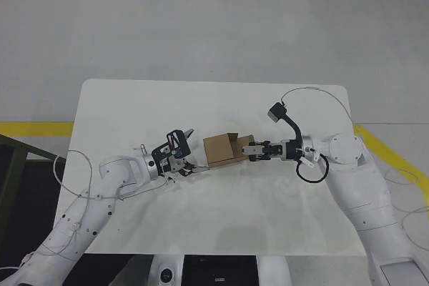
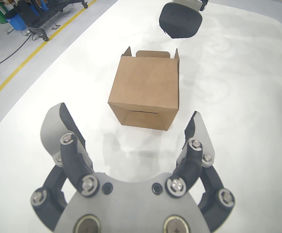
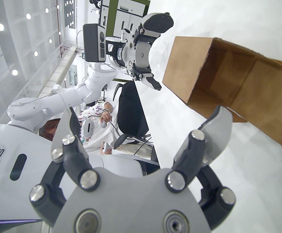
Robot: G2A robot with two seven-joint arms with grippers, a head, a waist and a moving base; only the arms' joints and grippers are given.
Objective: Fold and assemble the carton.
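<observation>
White table (image 1: 272, 214) fills the middle of the top view, with the brown carton (image 1: 220, 150) lying on its side at centre, its open end and loose flaps toward frame right. The left gripper (image 1: 191, 151) sits just left of it, fingers spread wide. The right gripper (image 1: 249, 152) is at the open end, also spread (contact unclear).

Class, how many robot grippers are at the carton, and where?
2. The left gripper sits open near one end of the carton; the right gripper, also open, is at the opposite, flapped end.
</observation>
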